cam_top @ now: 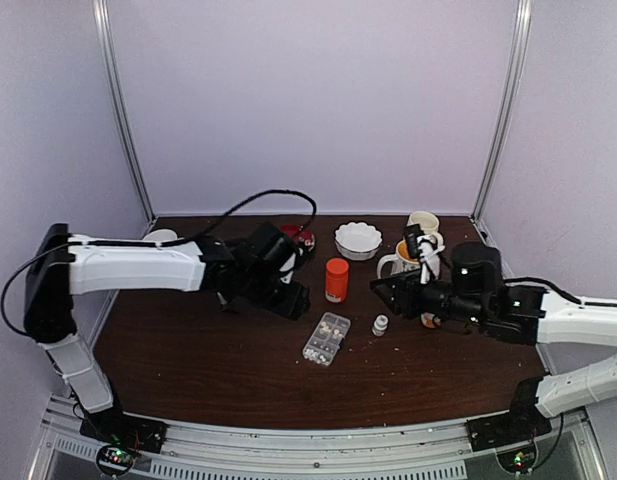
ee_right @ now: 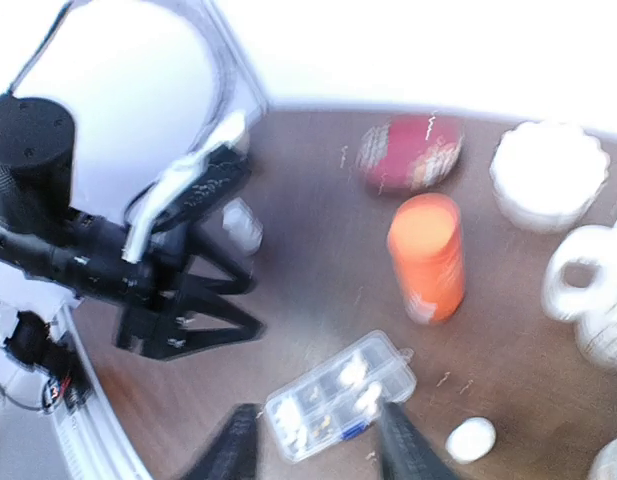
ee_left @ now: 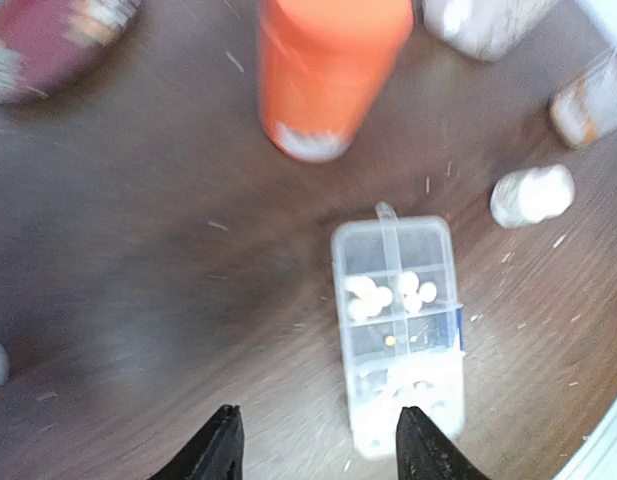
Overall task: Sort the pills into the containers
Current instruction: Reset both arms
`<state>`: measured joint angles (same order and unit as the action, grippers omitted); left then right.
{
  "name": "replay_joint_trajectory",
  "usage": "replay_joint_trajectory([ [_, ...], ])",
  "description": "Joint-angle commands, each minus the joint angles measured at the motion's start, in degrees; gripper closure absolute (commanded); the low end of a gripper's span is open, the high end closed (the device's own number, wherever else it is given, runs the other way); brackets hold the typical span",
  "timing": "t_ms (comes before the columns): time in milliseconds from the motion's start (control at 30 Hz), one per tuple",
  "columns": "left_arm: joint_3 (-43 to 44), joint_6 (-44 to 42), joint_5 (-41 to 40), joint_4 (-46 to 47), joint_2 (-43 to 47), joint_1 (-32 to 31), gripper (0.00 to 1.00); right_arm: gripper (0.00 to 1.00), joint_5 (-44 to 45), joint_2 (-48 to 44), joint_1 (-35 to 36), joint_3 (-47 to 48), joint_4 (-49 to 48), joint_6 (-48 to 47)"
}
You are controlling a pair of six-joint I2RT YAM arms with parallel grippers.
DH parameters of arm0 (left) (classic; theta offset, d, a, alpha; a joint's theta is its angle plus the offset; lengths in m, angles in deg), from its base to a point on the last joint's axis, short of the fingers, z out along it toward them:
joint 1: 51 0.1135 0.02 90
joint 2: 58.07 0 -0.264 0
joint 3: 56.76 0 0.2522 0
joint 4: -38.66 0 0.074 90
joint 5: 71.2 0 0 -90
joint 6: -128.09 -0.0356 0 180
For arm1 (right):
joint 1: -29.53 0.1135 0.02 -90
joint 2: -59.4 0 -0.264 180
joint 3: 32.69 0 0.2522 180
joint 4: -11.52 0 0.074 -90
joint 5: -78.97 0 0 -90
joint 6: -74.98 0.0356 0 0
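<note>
Pills (ee_left: 388, 295), tiny and white, lie inside the clear organizer (ee_left: 363, 250), which rests flat on the desk (cam_top: 218, 370) just in front of the orange bottle (cam_top: 336, 279), with a small white bottle (cam_top: 380, 325) beside it. Left end effector (ee_left: 318, 415) hovers above the organizer, fingers moderately apart and holding nothing. The right end effector (ee_right: 313, 430) is likewise parted and empty.

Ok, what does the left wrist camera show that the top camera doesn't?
Only the left wrist: single white pills told apart in the middle cells of the clear organizer. Only the top: the left arm and right arm whole, and the white bowl. Both: the organizer, the orange bottle and the small white bottle.
</note>
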<state>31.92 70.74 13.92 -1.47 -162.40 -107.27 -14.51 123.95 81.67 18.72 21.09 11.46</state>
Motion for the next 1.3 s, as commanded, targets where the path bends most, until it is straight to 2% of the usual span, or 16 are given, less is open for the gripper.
replay_joint_trajectory([
  [0,-5.8,-1.77,-10.65,3.22,19.22,6.29,0.35,0.31,15.05,-15.18,-2.68,-3.49,1.58,-12.39],
  [67,-7.8,-3.46,-11.68,2.63,24.71,10.0,0.22,0.13,19.62,-20.38,-5.0,-3.61,2.58,-16.8],
  [133,-8.68,-5.87,-15.15,0.97,28.76,13.22,0.06,0.05,22.1,-23.48,-8.33,-2.96,3.74,-20.43],
  [167,-9.17,-6.99,-16.35,0.56,30.63,14.57,0.03,0.01,23.41,-24.37,-9.5,-2.46,3.8,-21.91],
  [333,-13.03,-11.37,-18.99,3.15,38.79,20.31,0.02,0.0,29.43,-26.45,-14.05,-1.58,3.18,-28.92],
  [433,-16.21,-14.24,-18.56,6.03,42.37,24.12,0.02,0.0,30.23,-27.42,-18.57,-2.33,1.46,-29.54],
  [600,-23.31,-17.96,-18.65,13.39,45.69,31.41,0.02,0.0,24.5,-26.85,-32.18,-6.53,-4.78,-24.18],
  [733,-34.95,-19.69,-21.72,26.98,48.38,36.37,0.02,0.0,17.35,-25.06,-43.74,-15.9,-19.05,-20.99],
  [867,-50.53,-25.69,-24.78,53.63,50.22,37.99,0.02,0.0,17.99,-20.6,-45.72,-25.02,-38.1,-25.47],
  [900,-52.29,-26.36,-26.0,57.72,49.26,38.36,0.02,0.01,18.19,-18.58,-45.72,-26.62,-42.25,-27.0],
  [1033,-50.01,-28.3,-31.1,57.12,42.18,40.09,0.02,0.01,16.51,-7.48,-46.32,-29.67,-54.99,-28.8],
  [1067,-48.57,-29.25,-30.67,55.26,41.13,40.4,0.03,0.02,15.69,-5.51,-46.64,-29.43,-55.09,-27.25],
  [1167,-48.51,-34.29,-30.67,59.31,38.52,40.89,0.02,0.01,11.47,-0.28,-46.93,-28.97,-56.5,-27.05],
  [1267,-49.55,-34.16,-28.38,61.87,37.65,43.73,0.02,0.02,11.0,6.49,-46.95,-29.63,-65.01,-27.17],
])
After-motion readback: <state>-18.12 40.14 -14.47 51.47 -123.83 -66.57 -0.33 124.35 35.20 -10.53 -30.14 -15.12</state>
